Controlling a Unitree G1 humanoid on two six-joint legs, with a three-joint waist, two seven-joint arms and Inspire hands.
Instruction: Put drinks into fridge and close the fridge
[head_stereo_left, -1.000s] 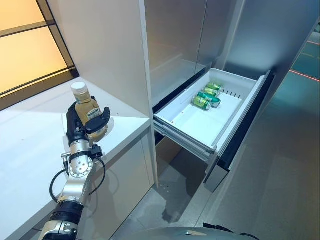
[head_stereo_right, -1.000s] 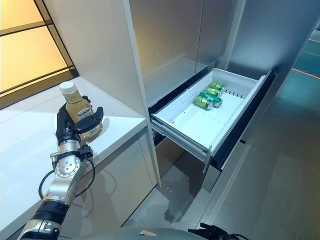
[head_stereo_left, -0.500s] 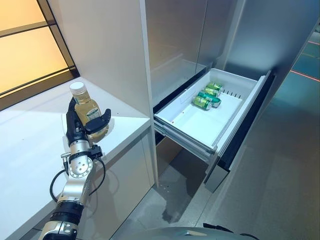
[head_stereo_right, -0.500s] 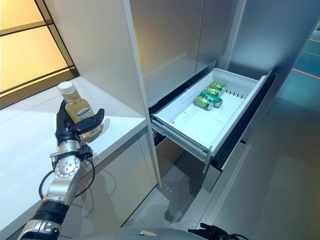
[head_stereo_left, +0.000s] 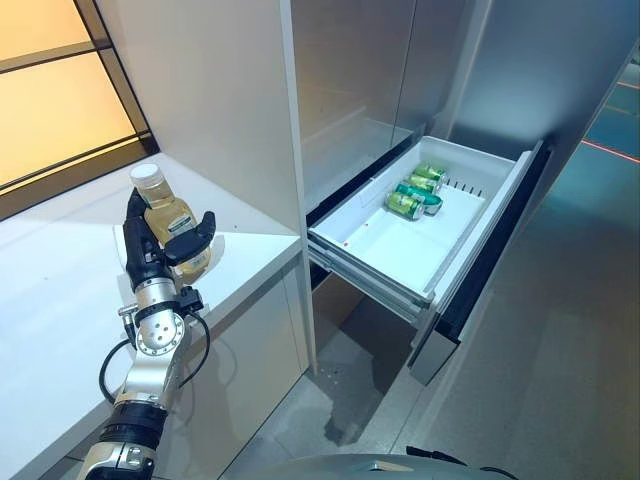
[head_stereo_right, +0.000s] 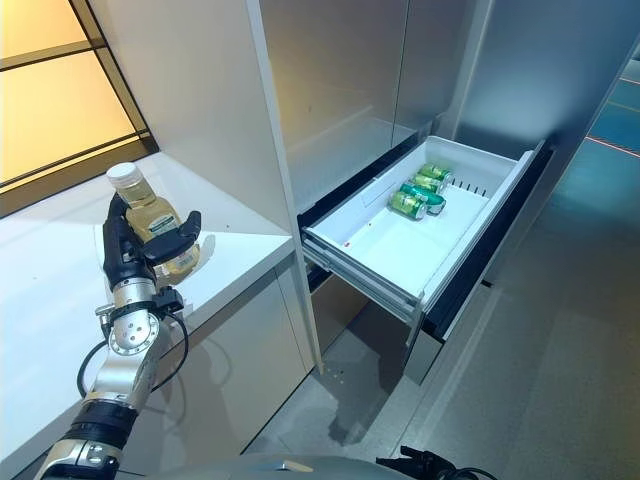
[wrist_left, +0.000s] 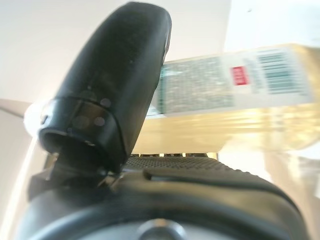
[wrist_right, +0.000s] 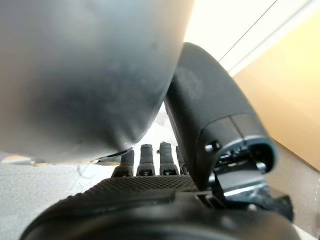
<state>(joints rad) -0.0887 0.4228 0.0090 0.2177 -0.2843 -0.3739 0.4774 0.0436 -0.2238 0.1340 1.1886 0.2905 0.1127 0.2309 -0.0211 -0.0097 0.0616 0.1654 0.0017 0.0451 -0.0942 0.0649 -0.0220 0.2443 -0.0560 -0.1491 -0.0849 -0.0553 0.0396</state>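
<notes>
Left hand (head_stereo_left: 160, 250) was open around the tea bottle (head_stereo_left: 168, 215), thumb across the label, the bottle standing on the white counter (head_stereo_left: 60, 290). Right hand (wrist_right: 210, 130): fingers straight, holding nothing. Fridge drawer (head_stereo_left: 400, 250) stood pulled out, green cans (head_stereo_left: 414, 192) at its back, front half bare. Step: grasp phase. Next move likely needs the left fingers closed on the bottle, a swing right over the drawer, then set the bottle down clear of the cans.
</notes>
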